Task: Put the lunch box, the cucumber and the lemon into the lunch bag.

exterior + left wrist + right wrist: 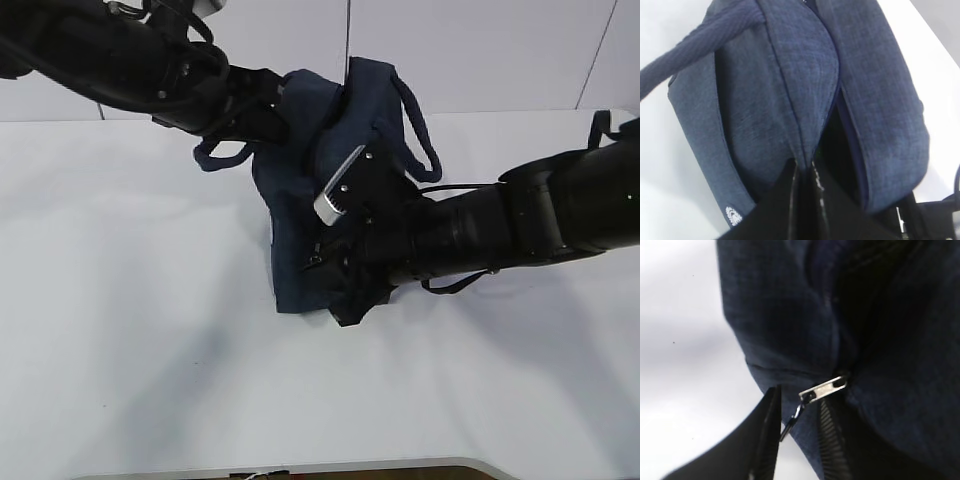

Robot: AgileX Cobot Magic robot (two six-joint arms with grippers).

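Note:
The dark navy lunch bag (pixel 300 200) stands in the middle of the white table. My left gripper (pixel 272 108) is shut on a fold of fabric at the bag's upper left edge; the left wrist view shows its jaws (pixel 805 172) pinching the seam of the bag (pixel 790 75), beside a dark slit opening. My right gripper (pixel 325 262) is at the bag's lower front. In the right wrist view its jaws (pixel 799 399) stand apart around the silver zipper pull (pixel 822 389) on the bag (pixel 780 315). The lunch box, cucumber and lemon are out of view.
The bag's looped handles hang at the back right (pixel 415 110) and left (pixel 215 160); one crosses the left wrist view (pixel 700 45). The white table (pixel 120 320) spreads around the bag. Both black arms reach over it from the upper left and the right.

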